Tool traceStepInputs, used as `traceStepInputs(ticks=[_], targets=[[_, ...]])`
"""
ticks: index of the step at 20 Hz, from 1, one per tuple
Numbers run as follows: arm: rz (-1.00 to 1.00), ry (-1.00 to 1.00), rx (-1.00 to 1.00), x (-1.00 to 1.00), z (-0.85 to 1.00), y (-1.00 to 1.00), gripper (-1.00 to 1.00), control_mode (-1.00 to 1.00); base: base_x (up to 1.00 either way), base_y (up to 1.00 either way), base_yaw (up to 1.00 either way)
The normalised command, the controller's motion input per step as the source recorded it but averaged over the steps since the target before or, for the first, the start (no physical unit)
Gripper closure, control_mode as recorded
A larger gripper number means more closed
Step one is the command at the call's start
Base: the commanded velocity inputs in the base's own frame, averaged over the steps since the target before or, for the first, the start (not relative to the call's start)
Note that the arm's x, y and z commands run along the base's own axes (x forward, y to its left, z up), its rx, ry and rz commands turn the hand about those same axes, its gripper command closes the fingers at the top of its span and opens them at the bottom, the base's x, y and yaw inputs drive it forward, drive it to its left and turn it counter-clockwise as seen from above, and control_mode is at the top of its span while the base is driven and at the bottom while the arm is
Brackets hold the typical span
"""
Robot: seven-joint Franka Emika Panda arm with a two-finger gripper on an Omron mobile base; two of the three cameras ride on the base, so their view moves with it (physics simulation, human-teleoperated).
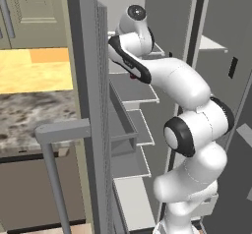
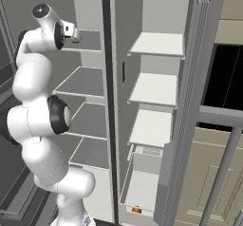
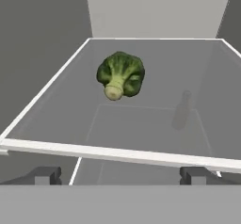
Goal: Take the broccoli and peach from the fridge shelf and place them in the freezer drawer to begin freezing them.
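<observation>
the arm (image 1: 182,85) reaches up into the open fridge, its gripper (image 3: 121,175) level with the front rim of the fridge shelf (image 3: 61,110), fingers spread wide apart and holding nothing. the broccoli (image 3: 120,74) lies on that shelf toward the back, stem end facing the hand, well clear of the fingertips (image 3: 43,176). through the translucent shelf a faint bottle shape (image 3: 181,110) shows to the right.

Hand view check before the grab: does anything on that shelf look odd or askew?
The broccoli lies tipped over on the fridge shelf, cut stem toward the camera. Nothing is spilled or damaged.
</observation>
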Motion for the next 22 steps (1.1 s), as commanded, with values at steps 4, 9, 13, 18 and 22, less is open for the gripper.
traceStepInputs(ticks=[4,9,13,18,22], targets=[[0.0,0.0,0.0,0.37,-0.1,0.0,-1.0,-1.0,0.0,0.0,0.0],[-0.01,0.0,0.0,0.39,0.0,0.04,-1.0,-1.0,0.0,0.0,0.0],[-0.02,0.0,0.0,0.41,0.0,0.13,-1.0,-1.0,0.0,0.0,0.0],[-0.02,0.03,0.0,0.36,0.0,0.13,-1.0,-1.0,0.0,0.0,0.0],[-0.03,0.04,0.0,0.37,0.0,0.15,-1.0,-1.0,0.0,0.0,0.0]])
